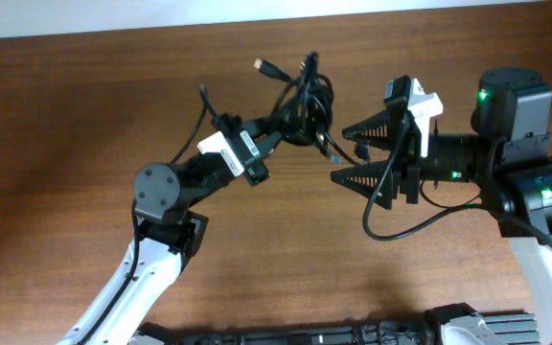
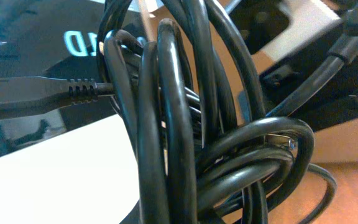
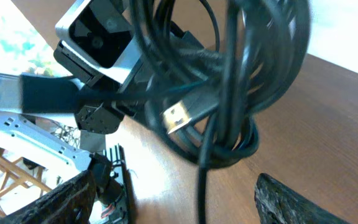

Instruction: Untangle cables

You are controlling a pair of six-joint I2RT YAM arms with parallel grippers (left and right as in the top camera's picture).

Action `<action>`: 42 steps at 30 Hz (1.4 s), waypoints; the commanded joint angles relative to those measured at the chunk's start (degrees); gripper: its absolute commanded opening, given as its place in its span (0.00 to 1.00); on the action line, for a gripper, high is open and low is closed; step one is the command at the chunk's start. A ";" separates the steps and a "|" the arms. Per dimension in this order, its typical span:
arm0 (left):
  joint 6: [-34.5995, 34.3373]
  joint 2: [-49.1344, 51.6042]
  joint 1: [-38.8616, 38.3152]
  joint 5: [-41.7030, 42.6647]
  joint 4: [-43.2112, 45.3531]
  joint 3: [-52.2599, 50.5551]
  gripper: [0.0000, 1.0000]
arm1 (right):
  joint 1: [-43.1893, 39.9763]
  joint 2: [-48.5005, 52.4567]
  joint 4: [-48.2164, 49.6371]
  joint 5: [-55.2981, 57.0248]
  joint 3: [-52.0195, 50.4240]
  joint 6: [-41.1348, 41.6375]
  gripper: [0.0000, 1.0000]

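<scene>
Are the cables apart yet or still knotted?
Still knotted: the cables hang as one looped bundle at the left gripper, loops wound round each other in its wrist view.

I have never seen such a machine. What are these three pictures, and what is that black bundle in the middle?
You see two robot arms at a wooden table. One picture looks down from above; the other two come from small cameras on each arm's wrist.

The black bundle is a knot of tangled cables. The left claw is shut on the cables and holds them up, so its own camera sees black cords across the middle. The right claw stands open beside the bundle, touching nothing; its two dark fingertips show at the bottom of its picture. A gold-coloured plug hangs in the knot, and another plug sticks out at the top.
</scene>
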 commanded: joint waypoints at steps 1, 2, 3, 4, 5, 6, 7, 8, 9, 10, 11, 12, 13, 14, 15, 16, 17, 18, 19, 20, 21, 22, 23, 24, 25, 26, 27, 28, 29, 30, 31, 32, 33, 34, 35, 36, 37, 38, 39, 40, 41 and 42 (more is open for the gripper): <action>-0.79 -0.68 0.07 7.56 0.96 0.92 0.00 | 0.24 -0.50 4.07 0.70 0.17 0.63 0.80; -0.79 -0.68 0.07 7.78 0.96 0.92 0.00 | 0.24 -0.50 4.87 0.72 0.17 0.63 0.80; -0.79 -0.68 0.04 9.22 1.75 0.92 0.00 | 0.24 -0.50 5.62 0.70 0.17 0.63 0.80; -0.76 -0.68 0.04 11.56 3.87 0.92 0.00 | 0.26 -0.50 5.62 0.66 0.17 1.97 0.72; -0.76 -0.68 0.04 11.54 4.48 0.92 0.00 | 0.31 -0.50 5.31 0.02 0.17 2.14 0.63; -0.74 -0.68 0.04 11.50 4.66 0.92 0.00 | 0.31 -0.50 5.27 -2.36 0.17 2.12 0.57; -0.74 -0.68 0.04 11.30 4.63 0.92 0.00 | 0.33 -0.50 5.27 -4.76 0.17 2.10 0.55; -0.74 -0.68 0.04 11.30 4.66 0.92 0.00 | 0.33 -0.50 4.87 -5.86 0.17 2.12 0.52; -0.74 -0.68 0.04 11.10 4.66 0.92 0.00 | 0.37 -0.50 4.46 -5.84 0.17 2.10 0.51; -0.42 -0.68 0.04 10.99 4.66 0.92 0.00 | 0.37 -0.50 4.00 -5.84 0.17 2.12 0.51; -0.31 -0.68 0.04 9.77 4.66 0.92 0.00 | 0.37 -0.50 3.67 -5.84 0.17 2.12 0.51; -0.28 -0.68 0.04 7.89 4.68 0.92 0.00 | 0.37 -0.50 2.38 -5.84 0.15 2.10 0.52; -0.28 -0.68 0.04 7.61 5.09 0.92 0.00 | 0.37 -0.50 1.88 -5.86 0.15 2.10 0.51; -0.28 -0.68 0.04 7.54 5.11 0.92 0.00 | 0.37 -0.50 1.90 -6.45 0.17 2.08 0.52; -0.28 -0.68 0.04 7.43 5.07 0.92 0.00 | 0.37 -0.50 2.43 -8.70 0.17 2.05 0.51; -0.31 -0.68 0.04 7.45 5.09 0.92 0.00 | 0.37 -0.50 3.10 -10.84 0.17 1.90 0.52; -0.33 -0.68 0.04 8.20 5.07 0.92 0.00 | 0.37 -0.50 3.93 -12.20 0.17 1.84 0.52; -0.35 -0.68 0.00 9.22 5.07 0.92 0.00 | 0.37 -0.50 5.03 -13.31 0.15 1.84 0.52; -0.35 -0.68 -0.13 10.23 5.03 0.92 0.00 | 0.37 -0.50 6.38 -15.02 0.15 1.86 0.52; -0.33 -0.68 -0.50 10.25 4.85 0.92 0.00 | 0.37 -0.50 7.61 -16.39 0.15 1.86 0.52; -0.33 -0.68 -0.81 10.25 4.87 0.92 0.00 | 0.37 -0.50 8.02 -16.37 0.17 1.86 0.53; -0.35 -0.68 -1.20 10.27 4.83 0.92 0.00 | 0.37 -0.50 8.63 -16.39 0.17 1.88 0.53; -0.35 -0.68 -1.66 10.27 4.83 0.92 0.00 | 0.37 -0.50 9.38 -16.39 0.15 1.88 0.53; -0.33 -0.68 -2.25 10.25 4.83 0.92 0.00 | 0.37 -0.50 10.05 -16.39 0.17 1.90 0.53; -0.33 -0.68 -3.10 10.25 4.83 0.92 0.00 | 0.37 -0.50 10.84 -16.37 0.17 1.90 0.53; -0.33 -0.68 -3.85 10.25 4.85 0.92 0.00 | 0.37 -0.42 11.17 -15.85 0.17 1.88 0.53; -0.33 -0.68 -4.26 10.25 4.85 0.92 0.00 | 0.37 -0.24 11.17 -14.67 0.15 1.88 0.53; -0.33 -0.68 -4.85 10.27 4.87 0.92 0.00 | 0.37 0.11 11.15 -11.82 0.17 1.90 0.53; -0.33 -0.68 -5.57 10.27 4.90 0.92 0.00 | 0.37 0.70 11.17 -9.27 0.17 1.90 0.54; -0.33 -0.68 -6.10 10.25 4.87 0.92 0.00 | 0.37 1.33 11.15 -9.22 0.17 1.95 0.53; -0.31 -0.68 -6.08 10.03 4.87 0.92 0.00 | 0.37 1.60 11.13 -9.25 0.15 3.06 0.49; -0.28 -0.68 -6.03 9.46 4.85 0.92 0.00 | 0.37 1.64 11.06 -9.42 0.15 3.43 0.40; -0.28 -0.68 -6.03 6.64 4.83 0.92 0.00 | 0.37 1.62 10.29 -9.40 0.15 3.41 0.20; -0.28 -0.68 -6.03 2.95 4.83 0.92 0.00 | 0.37 1.62 9.46 -9.40 0.15 3.41 0.04; -0.31 -0.68 -6.03 -0.50 4.83 0.92 0.00 | 0.37 1.62 8.44 -9.40 0.15 3.41 0.04; -0.31 -0.68 -6.03 -3.06 4.83 0.92 0.00 | 0.37 1.62 7.63 -9.40 0.15 3.39 0.04; -0.33 -0.68 -5.95 -5.40 4.83 0.92 0.00 | 0.37 1.62 7.06 -9.40 0.15 3.39 0.04; -0.33 -0.68 -5.27 -7.06 4.85 0.92 0.00 | 0.33 1.62 6.27 -9.38 0.15 3.37 0.04; -0.35 -0.68 -4.26 -7.02 5.03 0.92 0.00 | 0.31 1.62 5.70 -9.33 0.15 3.37 0.04; -0.57 -0.68 -2.51 -7.02 5.11 0.92 0.00 | 0.31 1.62 5.27 -9.14 0.15 3.37 0.04; -1.38 -0.68 -1.60 -7.06 5.16 0.92 0.00 | 0.31 1.62 5.27 -9.14 0.15 3.37 0.04; -3.52 -0.68 -0.11 -7.67 5.29 0.92 0.00 | 0.31 1.60 5.29 -9.14 0.15 3.37 0.04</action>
